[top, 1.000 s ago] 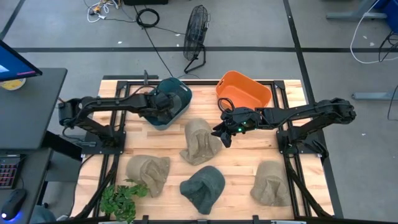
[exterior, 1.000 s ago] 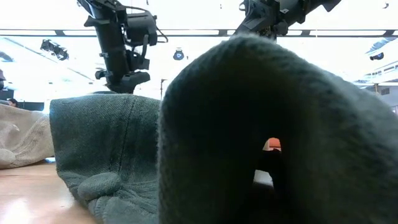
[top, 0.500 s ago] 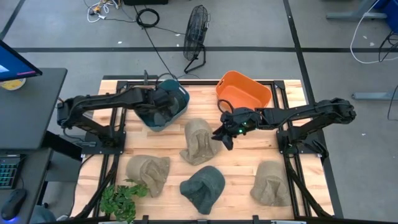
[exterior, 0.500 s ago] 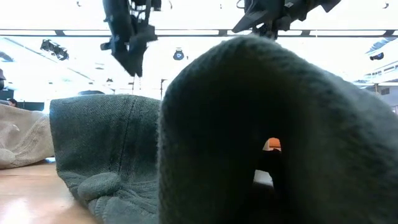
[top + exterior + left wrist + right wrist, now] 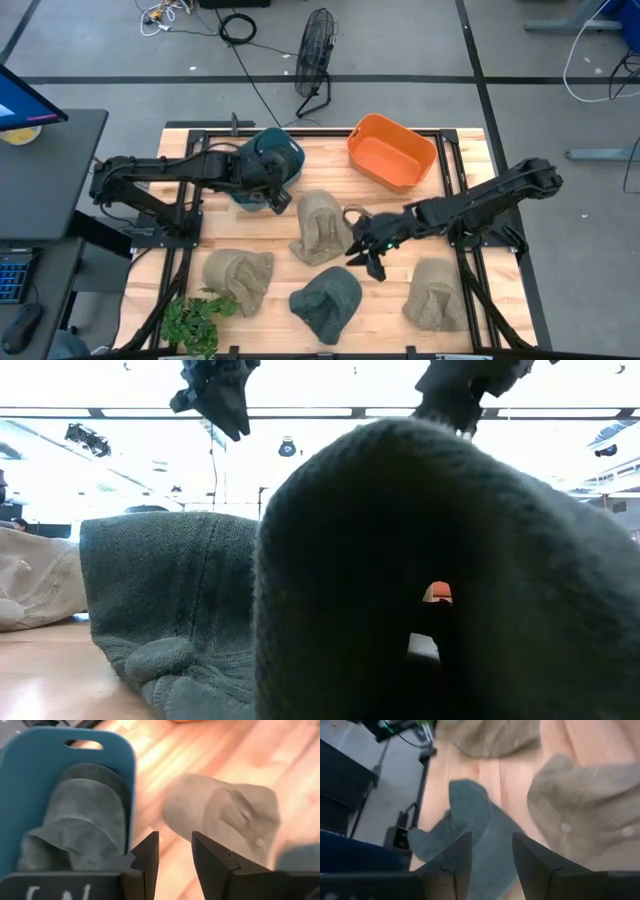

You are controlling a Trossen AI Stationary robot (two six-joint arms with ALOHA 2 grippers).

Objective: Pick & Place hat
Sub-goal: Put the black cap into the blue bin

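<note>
A dark green hat (image 5: 328, 300) lies on the table near its near edge and fills the low view (image 5: 430, 580). My right gripper (image 5: 372, 258) hovers open just beyond it on the far right side; in the right wrist view the green hat (image 5: 470, 827) shows between its fingers. Three tan hats lie around: centre (image 5: 322, 228), near left (image 5: 240, 278), near right (image 5: 436, 292). My left gripper (image 5: 276, 192) is open above the near right rim of the blue bin (image 5: 262, 160), which has a grey-green hat (image 5: 85, 815) in it.
An orange bin (image 5: 392, 150) stands at the far right of the table. A green plant (image 5: 195, 318) sits at the near left corner. A fan (image 5: 315, 55) stands on the floor beyond the far edge. Bare wood (image 5: 385, 300) shows between the green hat and the near right tan hat.
My right gripper has moved from beside the centre tan hat toward the near edge, closer to the dark green hat. My left gripper has risen out of the blue bin and shifted toward its near right rim. The hats on the table have kept still.
</note>
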